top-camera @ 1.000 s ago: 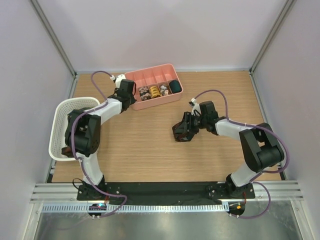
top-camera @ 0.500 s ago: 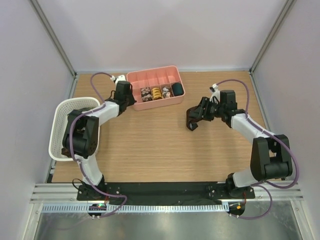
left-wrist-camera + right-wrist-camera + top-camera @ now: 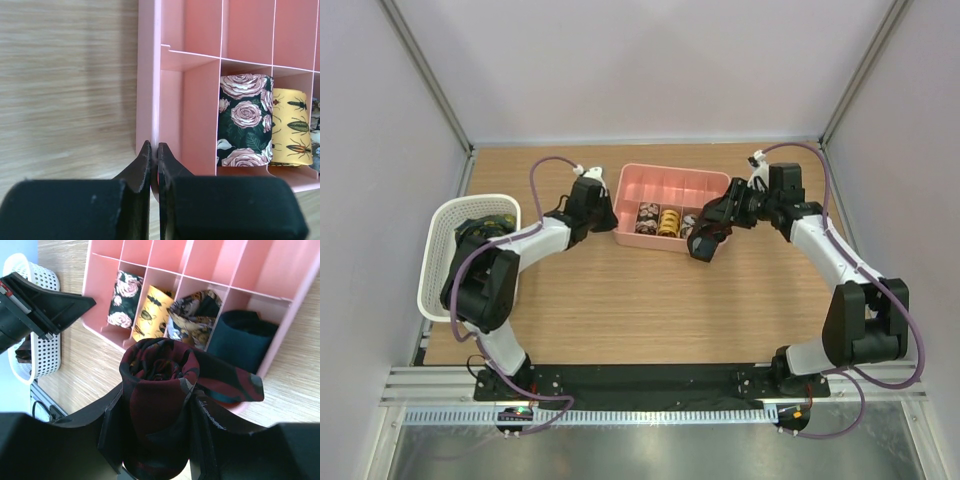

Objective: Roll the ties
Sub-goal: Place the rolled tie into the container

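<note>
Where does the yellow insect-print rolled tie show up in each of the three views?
Top external: yellow tie in the pink tray's near row, second roll from left.
Left wrist: yellow tie at right edge, mid-height.
Right wrist: yellow tie upper left of centre, second filled compartment from left.
Shared landmark: the rose-print tie on its left.

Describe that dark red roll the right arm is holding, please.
The rolled tie is dark maroon fabric with a faint darker print, wound into a spiral coil. A loose tail flops out to one side. The right end effector clamps it on both sides, holding it by the near edge of the pink tray.
</note>
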Motion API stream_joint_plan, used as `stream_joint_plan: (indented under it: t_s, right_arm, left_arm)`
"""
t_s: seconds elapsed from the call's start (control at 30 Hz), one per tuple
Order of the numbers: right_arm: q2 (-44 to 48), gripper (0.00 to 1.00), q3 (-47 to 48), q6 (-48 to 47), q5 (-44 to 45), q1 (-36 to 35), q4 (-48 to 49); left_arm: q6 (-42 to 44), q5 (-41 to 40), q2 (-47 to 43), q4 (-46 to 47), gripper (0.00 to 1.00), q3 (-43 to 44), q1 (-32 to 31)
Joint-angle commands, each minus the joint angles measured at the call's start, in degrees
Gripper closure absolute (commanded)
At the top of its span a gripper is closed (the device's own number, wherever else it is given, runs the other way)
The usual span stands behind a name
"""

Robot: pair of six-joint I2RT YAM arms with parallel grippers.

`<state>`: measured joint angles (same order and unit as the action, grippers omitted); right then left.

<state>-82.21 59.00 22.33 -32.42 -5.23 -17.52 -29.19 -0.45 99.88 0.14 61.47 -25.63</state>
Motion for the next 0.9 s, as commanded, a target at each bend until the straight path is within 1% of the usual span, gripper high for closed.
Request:
stream_joint_plan:
  t_s: [0.0,0.1,0.13,0.2,0.3,0.37,0.5,0.57,0.67,0.73,0.87]
  right_arm:
    - [2.2,0.99,3.1,0.3,0.3,-0.4,-1.7]
    - [2.1,0.99,4.1,-0.3,1.9,-2.1,-3.0]
    - [2.1,0.99,4.5,-0.4,2.2,-2.5,-3.3]
    - [2.4,0.99,5.3,-0.5,3.0,-2.5,-4.3]
    - [4.0,0.99,7.6,-0.9,3.6,-2.5,-6.8]
    - [5.2,0.99,9.5,-1.9,4.6,-2.4,-8.8]
    - [5.8,0.99,16.9,-4.5,7.0,-1.0,-15.1]
    - [5.2,0.99,19.0,-5.6,7.2,-0.1,-15.9]
    - [3.4,0.99,25.1,-7.6,7.8,0.0,-18.1]
    - [0.9,0.99,26.9,-8.6,7.6,-0.2,-19.7]
    - [-1.5,0.98,27.7,-10.8,11.1,-2.2,-20.5]
  left_arm:
    - [-5.6,4.1,-1.8,-4.2,1.00,-1.1,-1.4]
    - [-9.5,0.8,-2.7,-3.7,1.00,-2.0,-3.5]
    - [-10.0,-2.0,-3.0,-3.5,1.00,-2.7,-4.0]
    - [-11.8,-5.0,-4.2,-3.2,1.00,-3.1,-4.8]
    - [-11.6,-7.4,-5.4,-3.4,1.00,-3.0,-4.7]
    - [-10.6,-8.2,-6.8,-4.8,1.00,-2.2,-4.7]
    - [-9.7,-8.7,-9.2,-6.5,1.00,-1.6,-4.7]
    - [-9.6,-8.6,-10.1,-7.2,1.00,-1.4,-4.7]
    - [-9.5,-8.2,-10.4,-8.2,1.00,-1.0,-4.7]
    - [-9.6,-7.6,-10.2,-8.6,1.00,-0.4,-4.7]
    - [-10.4,-6.4,-9.9,-9.0,1.00,-0.1,-4.7]
